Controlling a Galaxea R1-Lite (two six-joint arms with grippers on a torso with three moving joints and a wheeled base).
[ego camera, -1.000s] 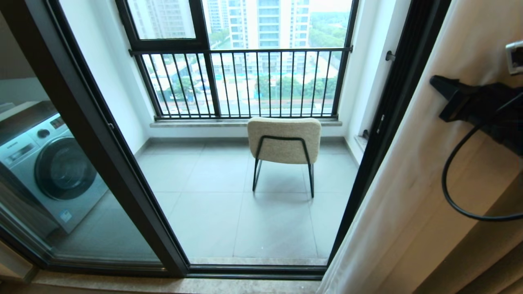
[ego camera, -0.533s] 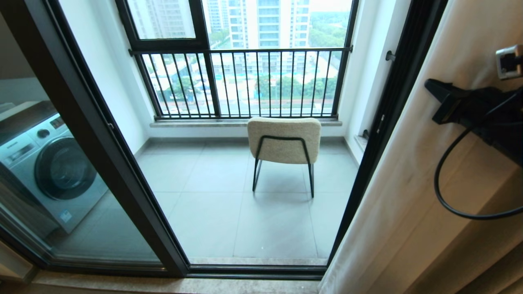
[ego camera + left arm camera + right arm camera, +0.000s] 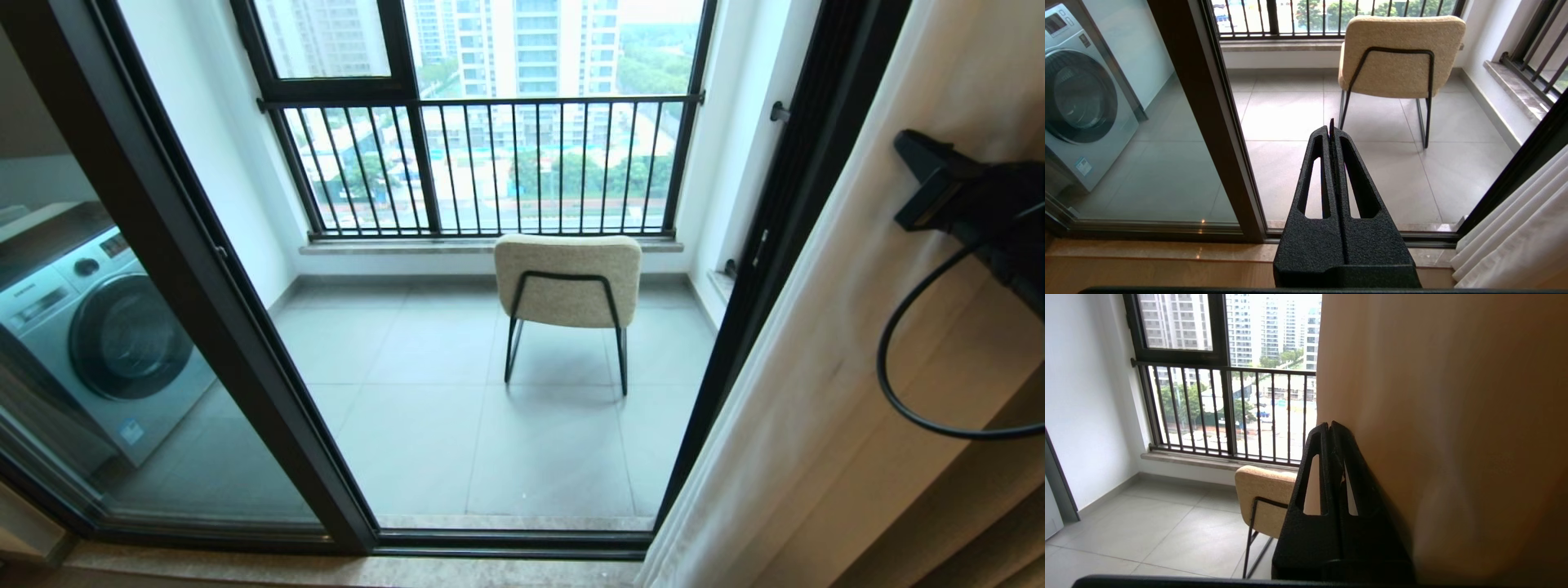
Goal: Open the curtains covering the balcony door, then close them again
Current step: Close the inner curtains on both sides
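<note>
The curtains [image 3: 816,367] hang bunched in cream folds at the right, leaving the balcony door [image 3: 204,286] uncovered, with its dark frame and glass panels in full view. My right gripper [image 3: 910,151] is raised at the right edge of the head view. It is shut on the curtain fabric [image 3: 1433,416], holding it between its fingers [image 3: 1329,426]. My left gripper [image 3: 1331,128] is shut and empty. It is held low in front of the door frame [image 3: 1208,122], apart from the curtain folds [image 3: 1515,228].
A beige chair [image 3: 569,278] with black legs stands on the tiled balcony. A black railing [image 3: 490,163] runs behind it, and a washing machine [image 3: 98,335] shows behind the left glass. A black cable [image 3: 898,384] loops below my right arm. A darker drape [image 3: 980,523] hangs at the lower right.
My right gripper first edged left, then swung right and slightly up along the curtain. The curtain's edge shifted a little to the right. The left arm stayed still.
</note>
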